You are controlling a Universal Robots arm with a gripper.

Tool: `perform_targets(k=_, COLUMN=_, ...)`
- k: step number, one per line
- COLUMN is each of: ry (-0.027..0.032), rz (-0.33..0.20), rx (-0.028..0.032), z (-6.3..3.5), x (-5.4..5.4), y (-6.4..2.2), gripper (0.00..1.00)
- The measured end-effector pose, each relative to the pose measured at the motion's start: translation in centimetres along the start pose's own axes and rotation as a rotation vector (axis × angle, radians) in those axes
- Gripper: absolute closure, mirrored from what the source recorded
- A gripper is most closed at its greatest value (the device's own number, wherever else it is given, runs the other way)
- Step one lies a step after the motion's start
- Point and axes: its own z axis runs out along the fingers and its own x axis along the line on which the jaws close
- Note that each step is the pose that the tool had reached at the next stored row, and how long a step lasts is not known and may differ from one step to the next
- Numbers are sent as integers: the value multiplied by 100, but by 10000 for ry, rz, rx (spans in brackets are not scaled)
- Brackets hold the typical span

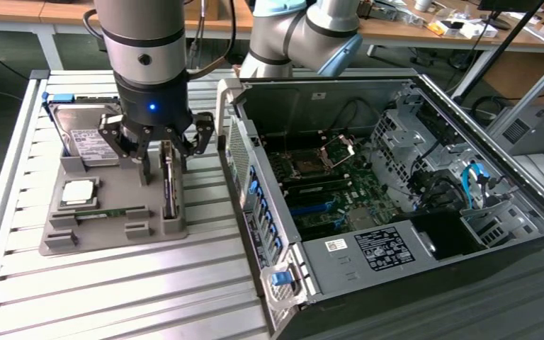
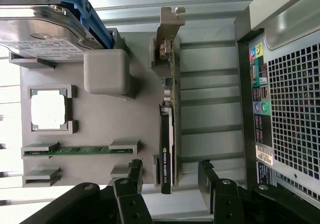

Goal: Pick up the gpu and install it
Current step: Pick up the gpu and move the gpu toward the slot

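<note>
A robot arm hangs over a grey moulded tray (image 1: 111, 237) (image 2: 102, 129) on a slatted metal table (image 1: 111, 297) (image 2: 210, 116). Its black claw (image 1: 170, 152) (image 2: 170, 179) is spread wide just above the tray, one finger on each side of the gpu (image 1: 168, 190) (image 2: 166, 134). In the wrist view a gap shows between each finger and the card, so nothing is pinched.

The gpu, a thin black card, stands on its long edge in a slot along the side of the tray that faces the computer case. Its silver metal bracket (image 2: 169, 23) is at the end of the tray away from the claw.

Also on the tray:
- A silver hard drive (image 1: 88, 134) (image 2: 40, 33) with a white label and a blue clip lies at the bracket end.
- A square processor chip (image 1: 76, 191) (image 2: 47, 108) lies in a pocket near the middle of the tray.
- A narrow green memory stick (image 1: 107, 212) (image 2: 75, 151) sits in clips beyond the chip.

An open computer case (image 1: 348, 255) (image 2: 295, 108) lies just beside the tray, on the exterior view's right of it. Its motherboard (image 1: 333, 188) is exposed.
</note>
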Motion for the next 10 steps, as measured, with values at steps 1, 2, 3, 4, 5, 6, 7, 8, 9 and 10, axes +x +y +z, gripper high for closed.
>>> perform_targets(k=1, ry=0, rz=0, rx=0, z=4, x=0, y=0, gripper=43)
perform_targets(k=2, ry=1, rz=0, rx=0, z=6, x=0, y=0, gripper=43)
perform_targets(k=3, ry=1, rz=1, rx=0, z=8, x=0, y=0, gripper=43)
perform_targets(k=4, ry=1, rz=0, rx=0, z=10, x=0, y=-1, gripper=43)
perform_targets(k=5, ry=1, rz=0, rx=0, z=13, x=0, y=-1, gripper=43)
perform_targets(k=6, ry=1, rz=0, rx=1, z=14, x=0, y=-1, gripper=43)
perform_targets(k=7, ry=1, rz=0, rx=1, z=16, x=1, y=-1, gripper=43)
perform_targets(k=8, ry=0, rz=0, rx=1, z=19, x=1, y=-1, gripper=43)
perform_targets(k=9, ry=0, rz=0, rx=1, z=21, x=1, y=-1, gripper=43)
perform_targets(k=10, ry=0, rz=0, rx=0, z=24, x=1, y=-1, gripper=43)
